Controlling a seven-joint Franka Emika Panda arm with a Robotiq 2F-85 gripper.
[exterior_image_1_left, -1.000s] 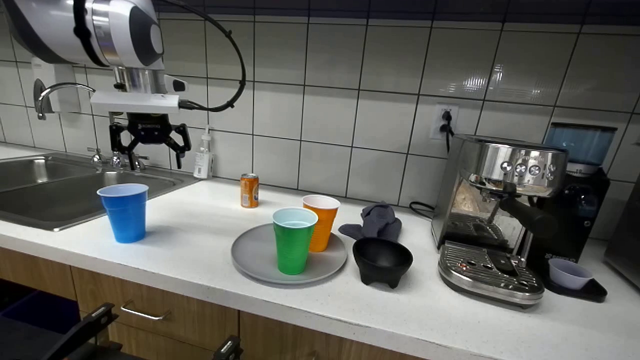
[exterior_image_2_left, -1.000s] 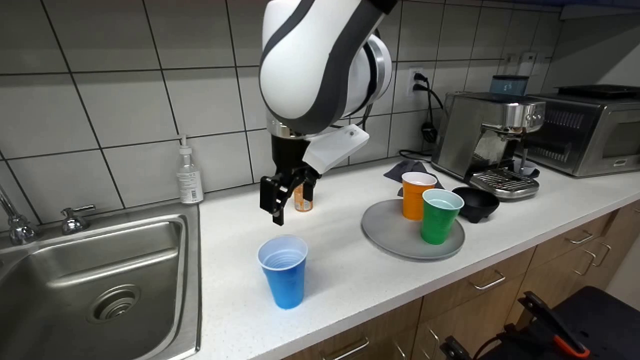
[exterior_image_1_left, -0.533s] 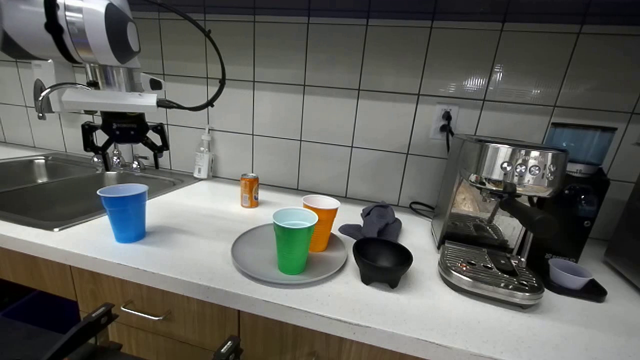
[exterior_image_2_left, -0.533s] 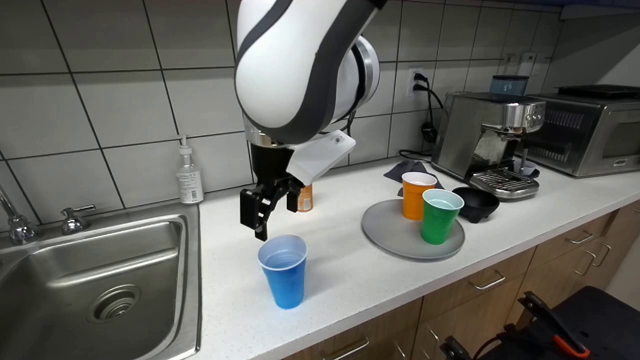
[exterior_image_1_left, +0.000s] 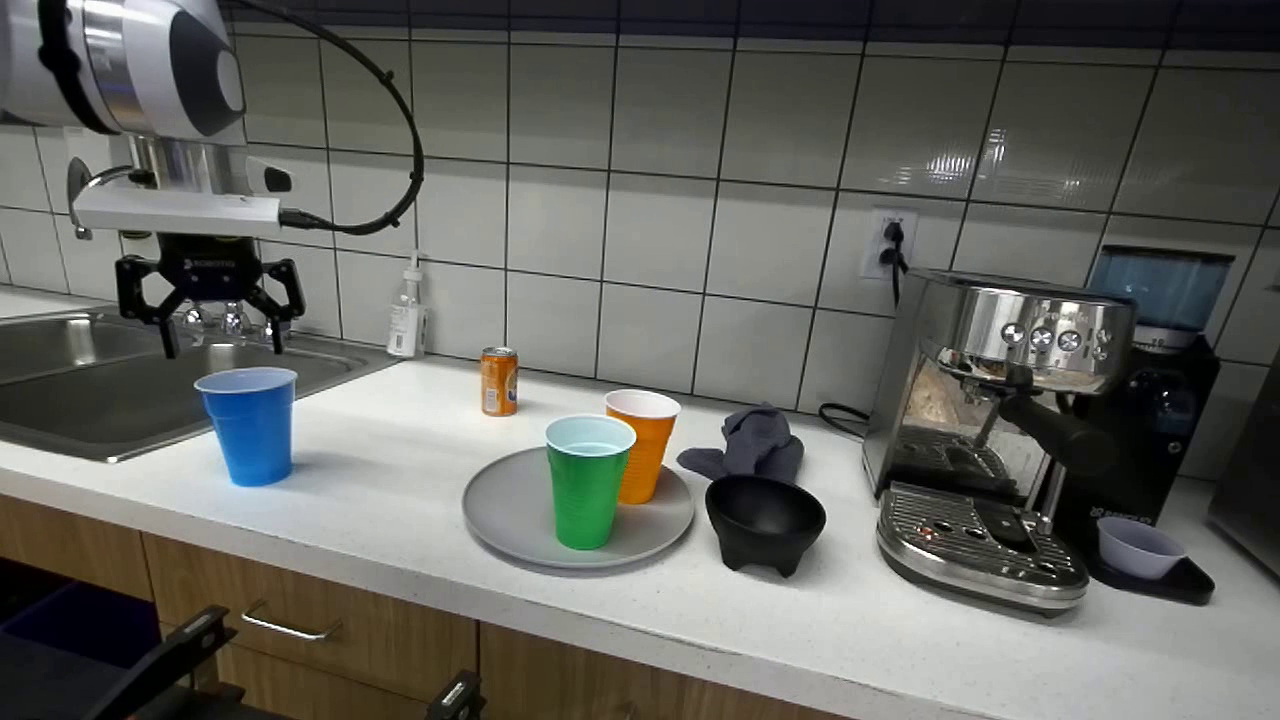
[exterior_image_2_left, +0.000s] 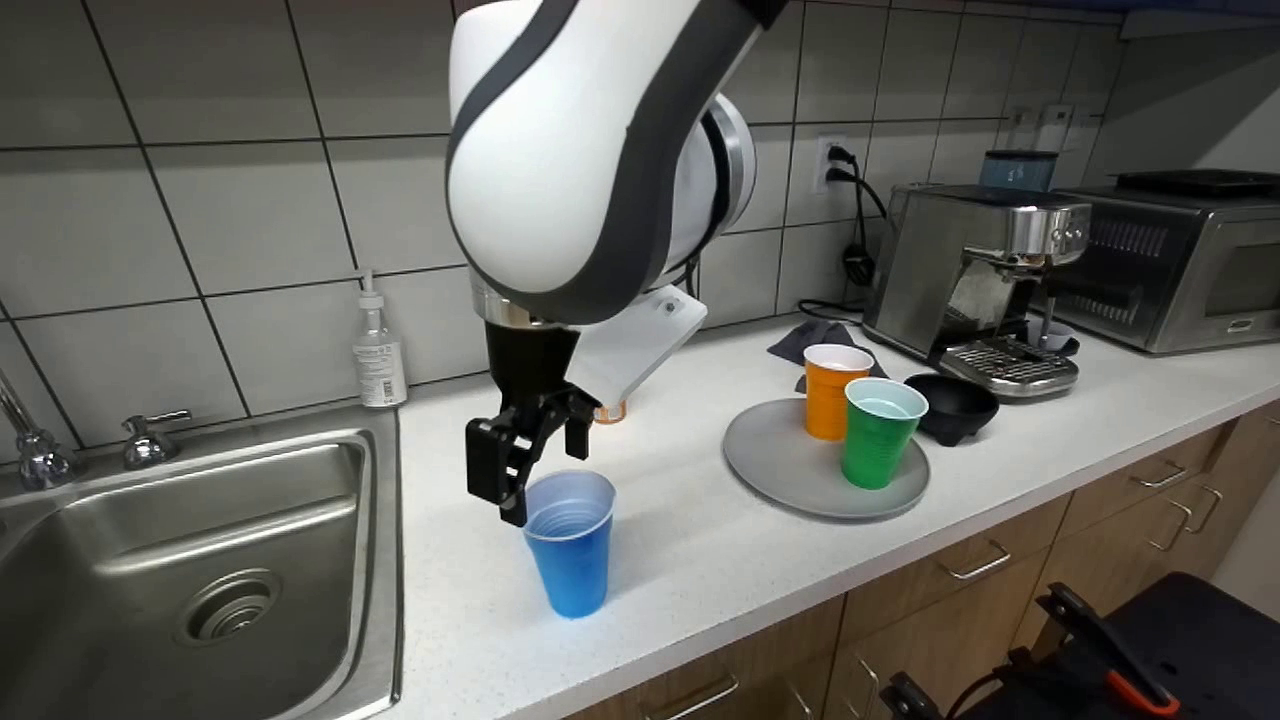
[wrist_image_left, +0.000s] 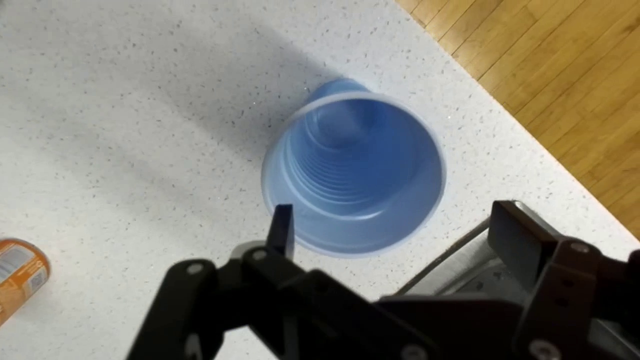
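Blue cup (exterior_image_2_left: 575, 575) stands upright on white counter (exterior_image_2_left: 460, 630), just beside sink (exterior_image_2_left: 382, 580), long axis vertical, mouth up. From the gripper (wrist_image_left: 400, 235) it looks to lie below and toward the counter's front edge; in the wrist view the mouth sits mostly past the line between the fingertips, off to the left finger's side of that view. That finger overlaps the rim there, can't tell if touching. Jaws spread wide, nothing held. Cup: blue outside, paler rim, ribbed inner wall. Further out, orange can (exterior_image_1_left: 499, 381), then gray plate (exterior_image_1_left: 505, 500) bearing green cup (exterior_image_1_left: 585, 500) and orange cup (exterior_image_1_left: 650, 450), black bowl (exterior_image_1_left: 765, 525) beside it
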